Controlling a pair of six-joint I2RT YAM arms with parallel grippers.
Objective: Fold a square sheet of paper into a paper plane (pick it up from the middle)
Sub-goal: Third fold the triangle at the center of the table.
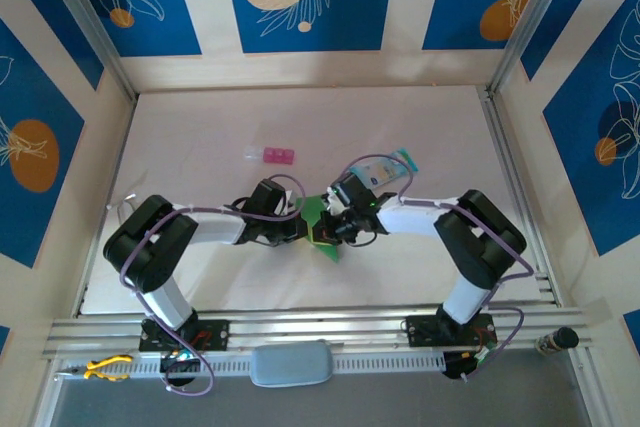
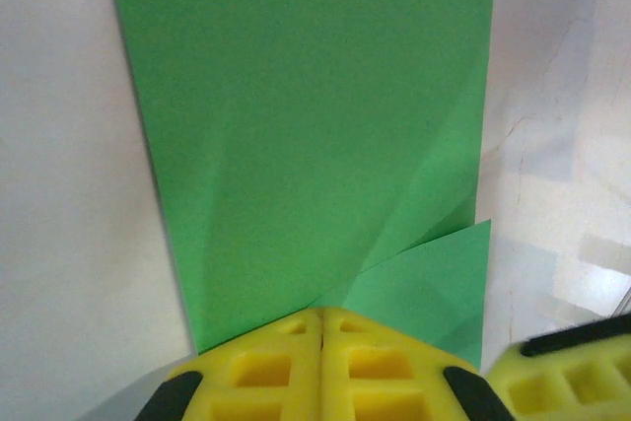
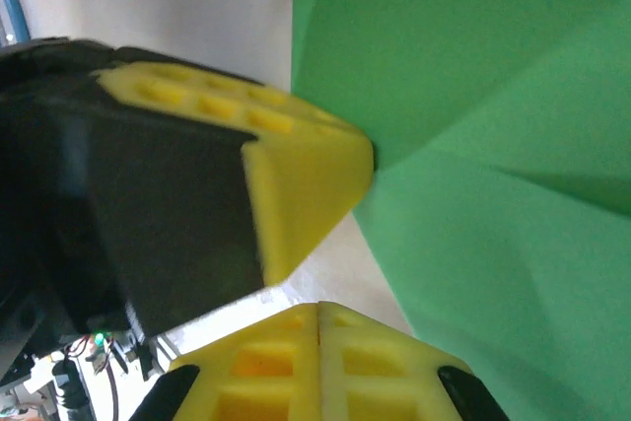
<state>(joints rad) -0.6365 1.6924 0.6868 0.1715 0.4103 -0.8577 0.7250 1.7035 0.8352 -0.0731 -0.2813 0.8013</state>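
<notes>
Pale desk (image 1: pixel 200 137) lay beneath the creased square sheet of paper (image 2: pixel 306 125); left end effector (image 2: pixel 321 327) was clenched on its edge, right end effector (image 3: pixel 317 320) clenched just beside it

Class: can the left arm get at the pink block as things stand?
Probably yes: bare table separates left tool and pink block, but the tool is shut on the green paper.

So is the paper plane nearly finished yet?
Not yet. Done: the green sheet of paper already has a few creases and a folded flap. In hand: the left gripper pinches its edge, the right gripper shut beside it. Left: no pointed dart with a ridge yet.
</notes>
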